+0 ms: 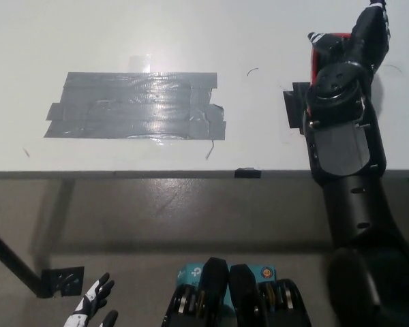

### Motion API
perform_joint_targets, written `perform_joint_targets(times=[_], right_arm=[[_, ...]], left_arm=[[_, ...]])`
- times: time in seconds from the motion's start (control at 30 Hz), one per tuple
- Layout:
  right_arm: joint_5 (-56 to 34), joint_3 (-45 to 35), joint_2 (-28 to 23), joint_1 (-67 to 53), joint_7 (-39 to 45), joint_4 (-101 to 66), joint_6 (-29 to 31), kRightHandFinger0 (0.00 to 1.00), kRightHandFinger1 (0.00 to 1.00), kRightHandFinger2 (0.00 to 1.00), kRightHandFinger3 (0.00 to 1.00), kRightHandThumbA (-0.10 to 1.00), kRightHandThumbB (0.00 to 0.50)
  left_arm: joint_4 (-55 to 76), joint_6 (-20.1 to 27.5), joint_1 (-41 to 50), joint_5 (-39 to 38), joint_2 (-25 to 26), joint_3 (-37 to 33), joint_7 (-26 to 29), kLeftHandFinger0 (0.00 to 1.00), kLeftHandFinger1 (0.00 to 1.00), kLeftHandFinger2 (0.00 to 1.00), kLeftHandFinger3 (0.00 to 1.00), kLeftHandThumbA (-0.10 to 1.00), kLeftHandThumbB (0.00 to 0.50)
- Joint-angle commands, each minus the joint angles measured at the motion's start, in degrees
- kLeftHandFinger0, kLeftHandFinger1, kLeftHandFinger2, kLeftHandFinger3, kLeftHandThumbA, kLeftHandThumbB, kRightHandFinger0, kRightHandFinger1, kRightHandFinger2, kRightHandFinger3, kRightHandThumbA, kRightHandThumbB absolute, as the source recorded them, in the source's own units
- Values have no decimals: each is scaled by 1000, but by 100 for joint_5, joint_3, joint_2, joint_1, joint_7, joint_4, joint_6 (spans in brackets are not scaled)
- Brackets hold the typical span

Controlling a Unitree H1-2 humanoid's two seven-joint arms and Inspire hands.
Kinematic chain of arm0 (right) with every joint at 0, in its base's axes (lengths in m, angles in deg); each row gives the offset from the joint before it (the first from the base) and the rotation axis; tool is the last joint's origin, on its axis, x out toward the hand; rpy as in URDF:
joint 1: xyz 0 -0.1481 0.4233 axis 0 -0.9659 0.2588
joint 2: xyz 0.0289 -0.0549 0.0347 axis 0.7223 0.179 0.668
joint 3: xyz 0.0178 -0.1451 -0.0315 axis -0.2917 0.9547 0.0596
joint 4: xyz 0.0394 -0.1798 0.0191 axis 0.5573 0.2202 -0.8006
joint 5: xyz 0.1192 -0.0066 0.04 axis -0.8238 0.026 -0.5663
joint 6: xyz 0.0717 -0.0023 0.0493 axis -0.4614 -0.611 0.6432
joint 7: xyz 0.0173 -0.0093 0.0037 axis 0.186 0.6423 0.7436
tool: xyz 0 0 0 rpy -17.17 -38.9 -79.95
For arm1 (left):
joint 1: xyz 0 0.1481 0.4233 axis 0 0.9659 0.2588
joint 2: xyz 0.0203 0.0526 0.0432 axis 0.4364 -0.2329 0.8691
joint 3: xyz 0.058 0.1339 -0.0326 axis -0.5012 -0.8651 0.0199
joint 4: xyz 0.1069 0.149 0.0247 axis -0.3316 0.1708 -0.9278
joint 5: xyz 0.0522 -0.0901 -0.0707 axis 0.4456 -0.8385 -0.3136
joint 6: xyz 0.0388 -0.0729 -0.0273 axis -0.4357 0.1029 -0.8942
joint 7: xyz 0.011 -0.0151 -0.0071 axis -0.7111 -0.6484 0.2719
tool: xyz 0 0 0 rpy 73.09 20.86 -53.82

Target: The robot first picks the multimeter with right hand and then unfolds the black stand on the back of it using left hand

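Note:
The multimeter (315, 60) shows only as a red edge at the table's far right; the rest is hidden under my black right arm. My right hand (368, 33) reaches over its far end, and its grip is not visible from here. A black flat piece (294, 106) lies just left of my right wrist. My white left hand (92, 310) hangs low at the bottom left, below the table edge, with its fingers apart and nothing in it.
A wide patch of grey tape (136, 105) covers the middle left of the white table (259, 27). The table's front edge (157, 174) runs across the picture, with a small black tab (247, 172) on it. Below it is grey floor.

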Motion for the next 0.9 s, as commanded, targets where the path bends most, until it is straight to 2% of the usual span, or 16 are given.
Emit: perform_joint_targets(times=[0.0, 0.17, 0.3, 0.4, 0.6, 0.77, 0.87], right_arm=[[-328, 145, -96, 311, 50, 82, -21, 1000, 1000, 1000, 1000, 1000, 478], [-621, 269, -165, 304, 141, 187, -15, 1000, 1000, 1000, 1000, 1000, 472], [-898, 241, -180, 324, 77, 413, 228, 1000, 1000, 1000, 1000, 1000, 459], [-901, 359, -257, 364, 165, 607, -14, 1000, 1000, 1000, 1000, 1000, 449], [-1125, 371, -332, 327, 42, 764, 63, 1000, 1000, 1000, 1000, 1000, 406], [-1284, 365, -446, 332, -10, 848, 245, 1000, 1000, 1000, 1000, 1000, 438], [-1317, 412, -506, 349, -37, 857, 273, 1000, 1000, 1000, 1000, 1000, 435]], left_arm=[[96, 227, 95, 59, 19, 3, 50, 1000, 1000, 1000, 1000, 923, 201], [78, 282, 64, 54, 37, -2, 39, 1000, 1000, 1000, 1000, 894, 190], [92, 263, 74, 127, 42, -10, 47, 1000, 1000, 1000, 1000, 910, 192], [98, 261, 73, 183, 31, -17, 61, 1000, 1000, 1000, 1000, 917, 191], [102, 288, 58, 268, 45, -9, 76, 1000, 1000, 989, 1000, 925, 184], [116, 277, 53, 256, 36, 9, 72, 1000, 1000, 992, 1000, 911, 180], [66, 311, 23, 285, 57, 14, 73, 1000, 1000, 991, 1000, 922, 179]])
